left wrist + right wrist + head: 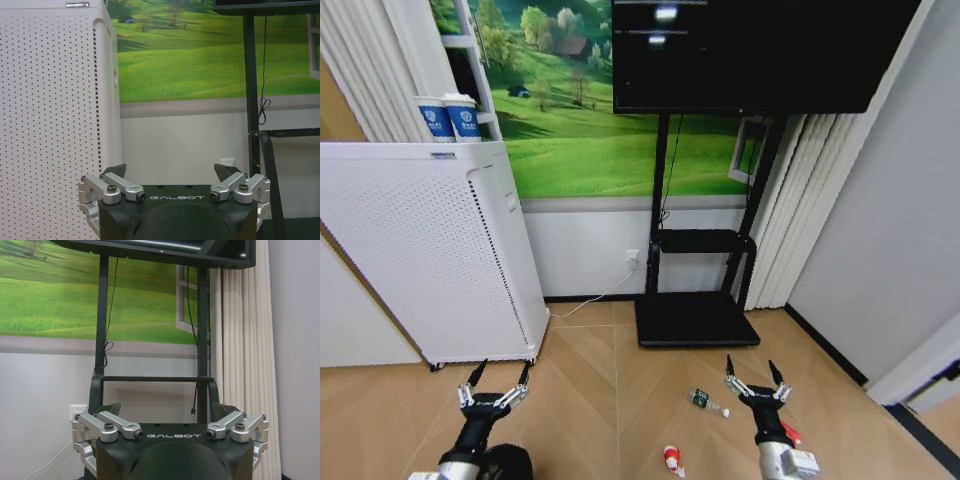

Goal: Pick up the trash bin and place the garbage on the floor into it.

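Wood floor (590, 370) lying underfoot; white perforated cabinet (420, 250) standing at 10 o'clock, black TV stand (698, 300) at 12, meadow mural (590, 130) hanging behind.

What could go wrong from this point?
The trash bin sits at the frame's bottom edge beneath the open left gripper, so grasping it may be poorly seen. The red scrap lies partly hidden behind the open right gripper and might be overlooked. The green-labelled bottle is small; it may slip.

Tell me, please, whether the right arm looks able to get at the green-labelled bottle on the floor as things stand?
Probably yes. The right gripper is open, holding nothing, and the green-labelled bottle lies on bare floor just to its left, with nothing between them.
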